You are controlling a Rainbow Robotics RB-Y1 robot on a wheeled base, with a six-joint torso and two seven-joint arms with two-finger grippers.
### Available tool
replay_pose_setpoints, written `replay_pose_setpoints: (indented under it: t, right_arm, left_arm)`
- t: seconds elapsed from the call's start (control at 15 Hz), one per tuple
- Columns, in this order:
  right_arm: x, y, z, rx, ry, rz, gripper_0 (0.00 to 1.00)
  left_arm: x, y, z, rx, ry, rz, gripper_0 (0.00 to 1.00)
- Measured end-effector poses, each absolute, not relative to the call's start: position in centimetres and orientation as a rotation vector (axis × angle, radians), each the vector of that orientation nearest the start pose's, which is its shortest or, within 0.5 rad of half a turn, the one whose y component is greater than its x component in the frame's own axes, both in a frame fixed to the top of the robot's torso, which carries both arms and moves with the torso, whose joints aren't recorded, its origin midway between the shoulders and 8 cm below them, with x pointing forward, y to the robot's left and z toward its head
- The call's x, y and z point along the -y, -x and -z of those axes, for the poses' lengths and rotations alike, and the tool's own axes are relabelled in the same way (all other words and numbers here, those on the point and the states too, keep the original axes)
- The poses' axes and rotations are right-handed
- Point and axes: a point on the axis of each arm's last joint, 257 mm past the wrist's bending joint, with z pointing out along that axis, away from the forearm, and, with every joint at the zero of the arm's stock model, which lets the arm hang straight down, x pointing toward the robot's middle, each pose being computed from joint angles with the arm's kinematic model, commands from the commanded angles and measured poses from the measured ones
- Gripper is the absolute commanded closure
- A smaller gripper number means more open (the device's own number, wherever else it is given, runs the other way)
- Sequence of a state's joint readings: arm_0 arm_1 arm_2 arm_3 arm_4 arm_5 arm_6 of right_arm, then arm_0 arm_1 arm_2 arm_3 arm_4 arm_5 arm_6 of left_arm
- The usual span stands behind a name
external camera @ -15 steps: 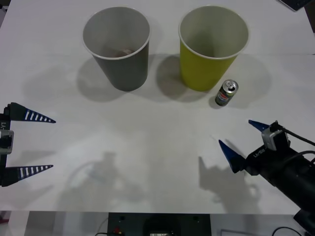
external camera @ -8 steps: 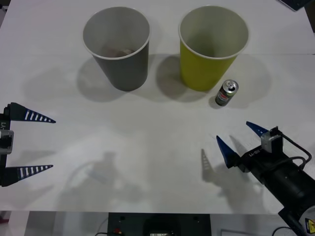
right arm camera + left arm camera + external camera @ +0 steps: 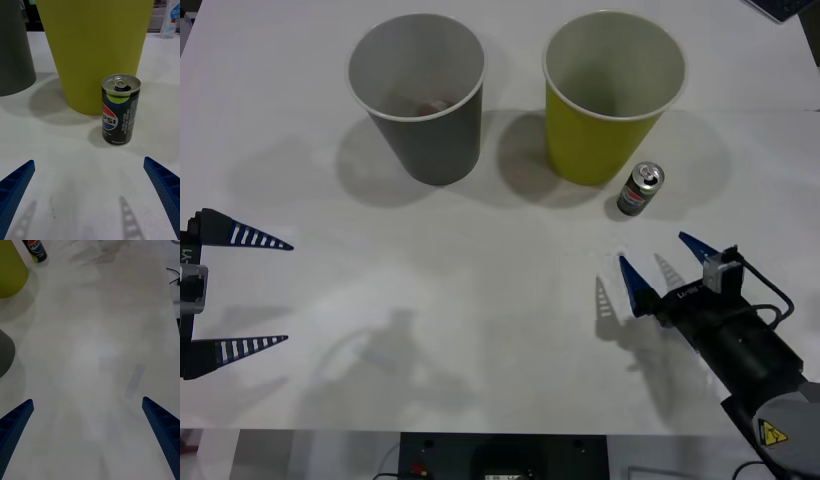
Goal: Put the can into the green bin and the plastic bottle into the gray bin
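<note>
The can (image 3: 640,189) stands upright on the white worktop (image 3: 480,290), in its right half, just beside the base of the green bin (image 3: 612,95) on the side nearer the robot and a little to the right. In the right wrist view the can (image 3: 120,110) is a small black Pepsi can with a red, white and blue logo and a silver top whose tab opening is already punched; the yellow-green wall of the green bin (image 3: 93,48) rises right behind it, and whether the two touch cannot be told.

The green bin is a large yellow-green paper cup with a white rim, standing toward the far edge of the worktop. The gray bin (image 3: 418,95) stands to its left, close by but apart, also upright near the far edge; something small and reddish-brown lies at its bottom, too indistinct to name.

The right gripper (image 3: 665,268) hangs low over the worktop near its right edge, on the robot's side of the can and near it, pointing at it. Its blue ribbed jaws are spread wide with nothing between them, and the can sits ahead of the gap, clear of both fingers (image 3: 15,187).

The left gripper (image 3: 250,292) is parked at the worktop's left edge, well apart from both bins, its jaws likewise spread and empty.
</note>
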State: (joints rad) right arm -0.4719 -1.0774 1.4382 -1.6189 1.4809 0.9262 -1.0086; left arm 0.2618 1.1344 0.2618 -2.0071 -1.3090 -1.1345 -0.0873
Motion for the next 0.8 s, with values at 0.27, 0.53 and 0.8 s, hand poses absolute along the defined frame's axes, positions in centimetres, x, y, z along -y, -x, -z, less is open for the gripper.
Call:
replay_pose_setpoints:
  t: [0.27,0.53,0.8]
  right_arm:
    - [23.9,-47.7,26.5,-1.561,0.272,-0.212,0.00]
    - [23.5,-49.7,26.7,-1.542,0.239,-0.204,0.00]
    - [23.2,-51.8,27.3,-1.525,0.223,-0.175,0.00]
  left_arm:
    - [-28.6,-34.1,16.7,-1.443,-1.762,0.118,0.00]
    - [-28.6,-34.1,16.7,-1.443,-1.762,0.118,0.00]
    - [-28.6,-34.1,16.7,-1.443,-1.762,0.118,0.00]
